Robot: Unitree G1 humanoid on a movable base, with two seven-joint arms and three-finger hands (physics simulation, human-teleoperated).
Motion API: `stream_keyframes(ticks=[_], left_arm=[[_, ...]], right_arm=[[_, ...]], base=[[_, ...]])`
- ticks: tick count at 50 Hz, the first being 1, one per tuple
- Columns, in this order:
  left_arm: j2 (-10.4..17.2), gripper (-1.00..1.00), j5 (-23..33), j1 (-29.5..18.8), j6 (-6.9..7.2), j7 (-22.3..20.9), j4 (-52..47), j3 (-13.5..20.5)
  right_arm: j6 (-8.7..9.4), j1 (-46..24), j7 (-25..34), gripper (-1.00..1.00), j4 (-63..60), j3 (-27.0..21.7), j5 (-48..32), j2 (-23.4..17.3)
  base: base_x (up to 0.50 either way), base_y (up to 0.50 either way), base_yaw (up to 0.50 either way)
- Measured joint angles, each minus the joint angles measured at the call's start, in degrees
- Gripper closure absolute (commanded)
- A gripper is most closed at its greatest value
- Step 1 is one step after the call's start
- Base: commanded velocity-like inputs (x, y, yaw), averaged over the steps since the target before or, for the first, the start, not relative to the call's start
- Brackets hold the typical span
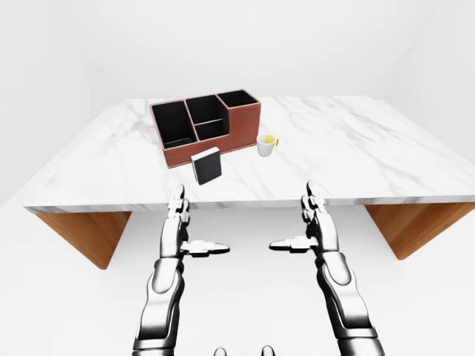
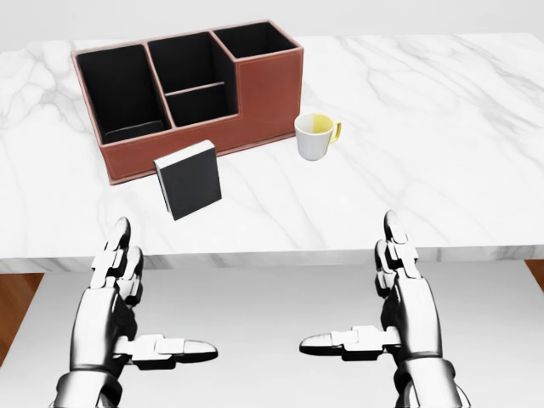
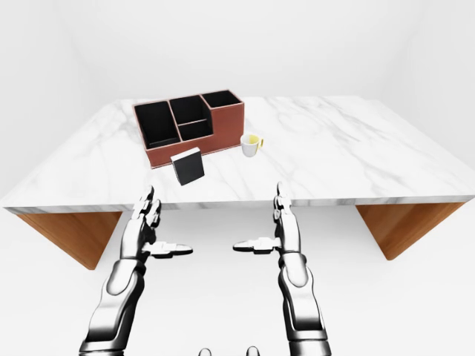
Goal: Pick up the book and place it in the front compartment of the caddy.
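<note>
The book (image 2: 188, 179) stands on its edge on the marble counter (image 2: 442, 127), dark cover turned toward the cameras, leaning a little so its top tips to the head view's left. It sits just up and slightly to the right of the left robot hand (image 2: 127, 289), and well off to the upper left of the right robot hand (image 2: 399, 293). So the left robot hand looks the nearer one by a clear margin, and the reach it faces is mostly straight ahead over the counter's edge.

Both robot hands hang below that edge, short of the counter, holding nothing. Each is spread wide: fingers pointing up the head view, thumbs turned inward toward one another (a mirrored pair).

The book's broad face runs roughly across the view, so its thin dimension points away from the robot hands. A grip from above, fingers on one cover and thumb on the other, seems the likely fit.

The caddy (image 2: 263, 93) stands just beyond the book, farther from the left robot hand along nearly the same line, nearly touching it in the picture, though I cannot tell whether they meet. Its open compartments (image 2: 123, 85) are dark inside. A white cup (image 2: 314, 138) with a yellow inside sits to the caddy's right, between the two robot hands' lines of reach, clear of the book.
</note>
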Motion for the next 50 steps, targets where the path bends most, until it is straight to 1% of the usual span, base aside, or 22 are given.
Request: stream_keyframes(ticks=[11, 14, 15, 16, 21, 36, 43, 50], left_arm=[[0.33, -1.0, -1.61, 2.53, 2.82, -2.1, -6.8, 1.0], [0.37, -1.0, -2.07, 3.25, 3.85, -2.53, -8.98, 1.24], [0.38, -1.0, -2.25, 3.54, 3.99, -2.69, -9.8, 1.33], [0.38, -1.0, -2.45, 3.82, 3.99, -2.85, -10.68, 1.43], [0.35, -1.0, -3.7, 5.69, 3.99, -3.67, -16.5, 2.02], [-0.42, -1.0, -7.38, 11.47, 3.99, -6.35, -33.51, 4.18], [-0.94, -1.0, -8.82, 13.36, 3.99, -7.53, -39.37, 5.47], [-1.45, -1.0, -10.51, 14.25, 3.99, -8.54, -43.9, 7.34]], right_arm=[[2.56, 1.13, 0.3, -0.99, -3.97, -0.9, 0.28, -0.38], [3.68, 1.62, 0.2, -1.0, -5.74, -0.88, 0.01, -0.39], [4.13, 1.85, 0.17, -1.0, -6.51, -0.86, -0.12, -0.39], [4.4, 2.09, 0.14, -1.0, -7.26, -0.83, -0.25, -0.39], [4.4, 3.6, 0.06, -1.0, -12.23, -0.43, -1.22, -0.32], [4.4, 9.23, -0.08, -0.99, -31.48, 3.61, -6.17, -0.1], [4.4, 11.24, -0.24, -1.0, -39.24, 5.58, -8.21, -0.32], [4.4, 12.66, -0.62, -0.99, -45.75, 7.7, -10.61, -0.8]], base=[[0.0, 0.0, 0.0], [0.0, 0.0, 0.0], [0.0, 0.0, 0.0], [0.0, 0.0, 0.0], [0.0, 0.0, 0.0], [0.0, 0.0, 0.0], [0.0, 0.0, 0.0], [0.0, 0.0, 0.0]])
